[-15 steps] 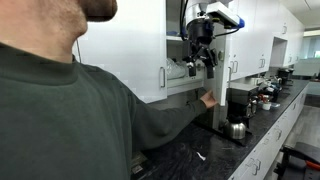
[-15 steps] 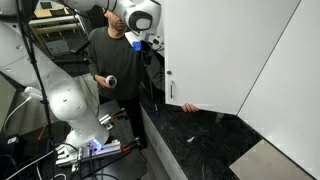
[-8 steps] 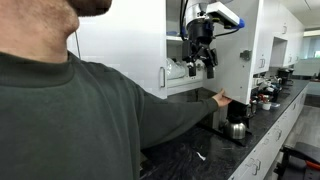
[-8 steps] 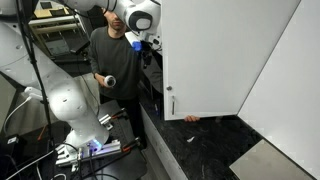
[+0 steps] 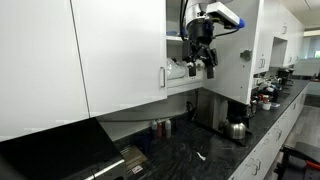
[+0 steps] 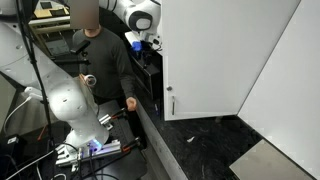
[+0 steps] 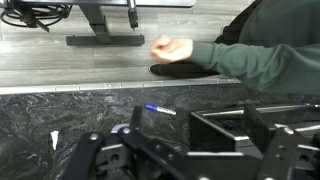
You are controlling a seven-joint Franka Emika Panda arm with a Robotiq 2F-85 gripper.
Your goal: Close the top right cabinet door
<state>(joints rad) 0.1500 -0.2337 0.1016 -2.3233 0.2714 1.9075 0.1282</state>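
Note:
The top right cabinet door (image 5: pixel 246 45) is a narrow glossy white panel standing open, just to the right of my gripper (image 5: pixel 201 66). In an exterior view it faces the camera (image 6: pixel 205 55), with its short silver handle (image 6: pixel 170 103) near the lower left edge. My gripper hangs open and empty beside the door's handle edge and does not touch it (image 6: pixel 139 43). In the wrist view my fingers (image 7: pixel 185 165) are spread wide over the black countertop (image 7: pixel 60 115).
A person (image 6: pixel 100 55) stands by the counter, fist and arm over its edge (image 7: pixel 175 47). A blue pen (image 7: pixel 160 109) and a black appliance (image 7: pixel 235 130) lie below my gripper. A kettle (image 5: pixel 237 129) stands on the counter. Wide white doors (image 5: pixel 120 45) hang alongside.
The person's hand swung the narrow door further open, then the person stepped back out of the near view. My gripper has not moved.

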